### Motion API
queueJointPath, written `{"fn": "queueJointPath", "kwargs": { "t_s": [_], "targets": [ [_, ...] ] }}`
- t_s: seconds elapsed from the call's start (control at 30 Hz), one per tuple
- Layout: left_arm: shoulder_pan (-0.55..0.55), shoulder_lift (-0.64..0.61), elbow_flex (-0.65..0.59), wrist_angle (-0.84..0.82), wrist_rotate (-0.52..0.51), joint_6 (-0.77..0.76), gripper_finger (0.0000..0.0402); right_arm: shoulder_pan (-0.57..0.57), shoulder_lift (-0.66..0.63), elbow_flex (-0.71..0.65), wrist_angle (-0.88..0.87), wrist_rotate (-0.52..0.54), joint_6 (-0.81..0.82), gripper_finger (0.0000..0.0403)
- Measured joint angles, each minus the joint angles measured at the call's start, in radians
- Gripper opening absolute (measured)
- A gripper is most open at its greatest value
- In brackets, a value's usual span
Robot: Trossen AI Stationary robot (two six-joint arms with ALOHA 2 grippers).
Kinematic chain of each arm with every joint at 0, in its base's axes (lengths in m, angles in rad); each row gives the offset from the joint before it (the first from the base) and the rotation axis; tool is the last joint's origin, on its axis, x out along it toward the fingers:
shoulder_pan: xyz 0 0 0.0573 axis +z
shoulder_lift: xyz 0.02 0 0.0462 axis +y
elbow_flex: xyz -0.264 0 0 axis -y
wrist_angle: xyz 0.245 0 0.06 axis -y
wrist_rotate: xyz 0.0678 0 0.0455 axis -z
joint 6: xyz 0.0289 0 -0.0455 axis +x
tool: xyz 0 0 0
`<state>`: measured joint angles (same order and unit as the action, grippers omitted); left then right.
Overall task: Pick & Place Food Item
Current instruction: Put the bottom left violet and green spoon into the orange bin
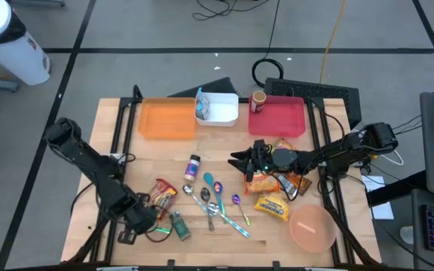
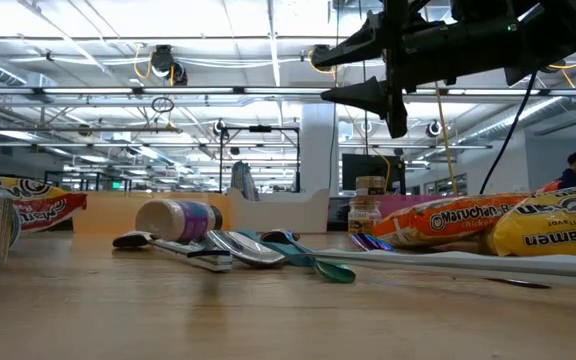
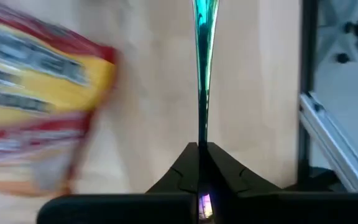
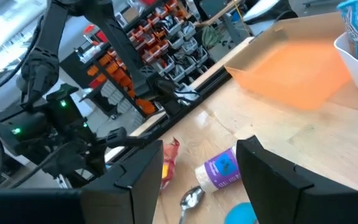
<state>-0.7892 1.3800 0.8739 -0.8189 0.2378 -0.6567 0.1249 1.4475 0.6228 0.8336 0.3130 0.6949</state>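
- my left claw (image 1: pixel 138 221) sits low at the near left of the wooden table (image 1: pixel 126 135), its dark fingers pressed together on a thin, glossy teal handle (image 3: pixel 202 81).
- a crinkly red-and-yellow snack packet (image 1: pixel 163 193) lies just beside that claw.
- my right claw (image 1: pixel 236 160) hangs above the middle of the table, fingers spread and empty.
- soft orange ramen packs (image 1: pixel 266 183) lie under my right arm.
- a translucent pink bowl (image 1: pixel 312 228) sits near them.
- shiny spoons (image 1: pixel 213 207) fan across the wood.
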Motion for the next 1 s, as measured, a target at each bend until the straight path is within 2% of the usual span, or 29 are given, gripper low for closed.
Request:
{"fn": "queueJointPath", "kwargs": {
  "t_s": [0.17, 0.3, 0.47, 0.63, 0.7, 0.87, 1.0],
  "targets": [
    [0.106, -0.029, 0.057, -0.115, -0.068, 0.121, 0.0012, 0.000, 0.000, 0.000, 0.048, 0.000, -0.003, 0.0196],
    [0.213, -0.083, 0.078, -0.145, -0.126, 0.181, 0.0009, 0.001, 0.000, 0.000, 0.119, -0.003, -0.003, 0.0196],
    [0.353, -0.187, 0.095, -0.112, -0.168, 0.213, 0.0011, 0.023, 0.000, 0.012, 0.196, -0.004, -0.048, 0.0196],
    [0.493, -0.264, 0.107, 0.008, -0.168, 0.237, 0.0009, 0.061, 0.000, 0.116, 0.105, -0.002, -0.169, 0.0196],
    [0.553, -0.275, 0.107, 0.058, -0.147, 0.237, 0.0009, 0.070, 0.000, 0.184, 0.003, 0.001, -0.230, 0.0196],
    [0.684, -0.274, 0.107, 0.144, -0.017, 0.237, 0.0010, 0.075, 0.001, 0.394, -0.282, 0.002, -0.436, 0.0196],
    [0.754, -0.244, 0.106, 0.185, 0.171, 0.274, 0.0009, 0.074, 0.000, 0.563, -0.486, 0.007, -0.632, 0.0196]
  ]
}}
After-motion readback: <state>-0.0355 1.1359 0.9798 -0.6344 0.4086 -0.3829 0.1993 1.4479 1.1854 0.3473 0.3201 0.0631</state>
